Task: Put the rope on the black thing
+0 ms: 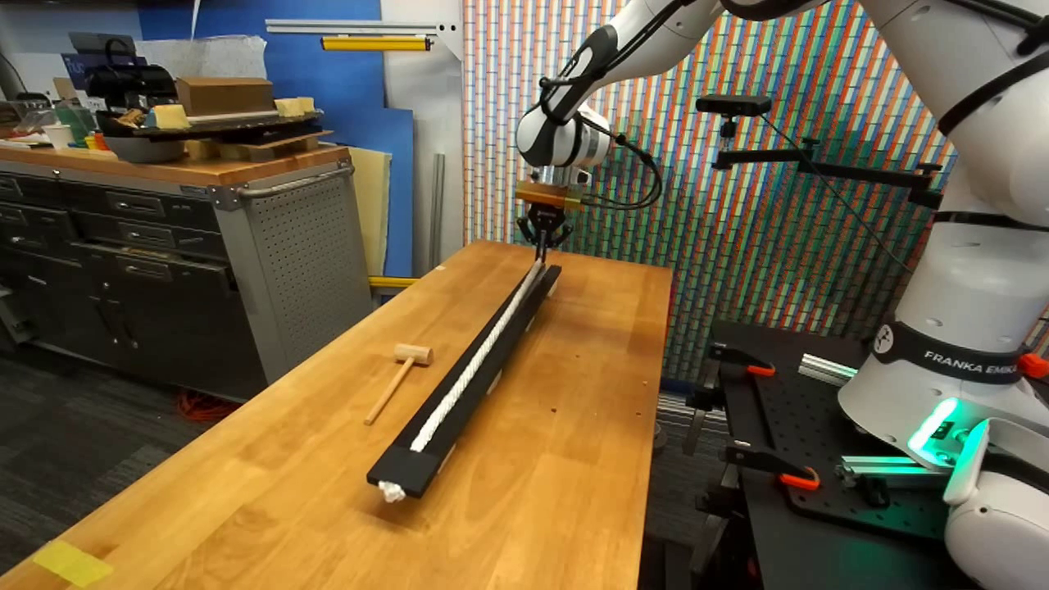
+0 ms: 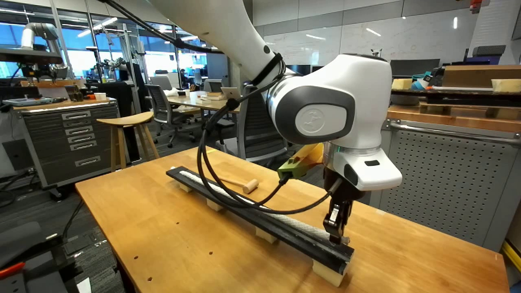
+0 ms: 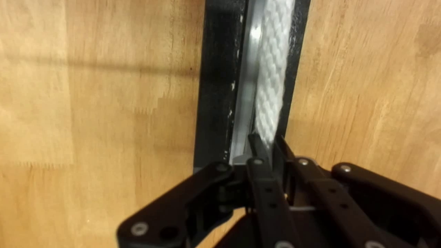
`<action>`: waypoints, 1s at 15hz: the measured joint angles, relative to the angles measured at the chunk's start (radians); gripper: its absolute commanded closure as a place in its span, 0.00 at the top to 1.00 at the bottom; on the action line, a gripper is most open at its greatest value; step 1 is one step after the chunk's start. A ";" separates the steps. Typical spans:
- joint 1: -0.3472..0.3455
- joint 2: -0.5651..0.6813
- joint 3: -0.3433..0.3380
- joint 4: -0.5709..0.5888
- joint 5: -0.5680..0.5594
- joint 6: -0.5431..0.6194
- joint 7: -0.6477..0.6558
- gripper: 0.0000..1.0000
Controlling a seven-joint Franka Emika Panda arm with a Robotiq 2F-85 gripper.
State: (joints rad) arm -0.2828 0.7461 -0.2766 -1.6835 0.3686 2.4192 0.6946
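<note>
White rope (image 3: pixel 273 67) is showing a slanting weave, bar (image 3: pixel 218 82) is showing black, table (image 1: pixel 574 442) honey-brown, backdrop (image 1: pixel 697 233) running in multicoloured vertical stripes.

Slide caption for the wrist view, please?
Gripper closed on the white rope, which runs along the black bar.

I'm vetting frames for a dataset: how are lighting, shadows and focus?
Wrist view: a glint on the shiny strip beside the rope, a shadow band across the table, and the end effector looking slightly soft; in an exterior view, light streaks on the pale wall; in an exterior view, a green glow on the robot's base.
</note>
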 measured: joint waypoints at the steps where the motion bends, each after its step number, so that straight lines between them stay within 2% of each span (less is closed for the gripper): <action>1: 0.000 0.004 0.000 0.005 0.000 -0.001 0.000 0.03; 15: -0.058 0.047 0.001 0.088 0.007 -0.088 0.003 0.03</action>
State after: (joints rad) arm -0.3411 0.7929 -0.2758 -1.5953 0.3755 2.3316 0.6972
